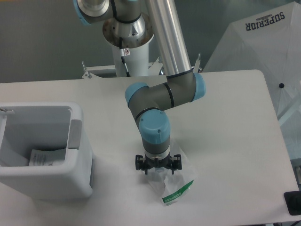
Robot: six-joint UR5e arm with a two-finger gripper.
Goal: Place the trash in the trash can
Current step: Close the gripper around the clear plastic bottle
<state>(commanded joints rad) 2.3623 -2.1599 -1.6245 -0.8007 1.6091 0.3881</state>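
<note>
- Arm (162, 96) reaches down from its base at the rear of the worktop (225, 122); wrist points straight down near the front middle.
- Pincer (157, 170) sits low, right over the upper end of the plastic bag (173, 184). Fingers show on either side of the black mount; they are spread wide, not pinching anything.
- The bag lies flat on the worktop, translucent white, with its green printed edge (178, 193) at the lower right end, toward the front edge of the worktop. Upper part of the bag is covered by the pincer.
- The bottle cannot be made out here; the space below the pincer is blocked from view.
- Trash can (75, 136), boxy and white with rounded corners, stands at the left of the worktop, well apart from the bag. Grey patch on its right rim.
- Inside the can, a white paper or label-like piece (44, 157) lies at the bottom.
- White fabric item with "SUPERIOR" printed on it (265, 22) stands beyond the right rear corner of the worktop.
- A dark object (293, 202) shows at the lower right edge, partly cut off.
</note>
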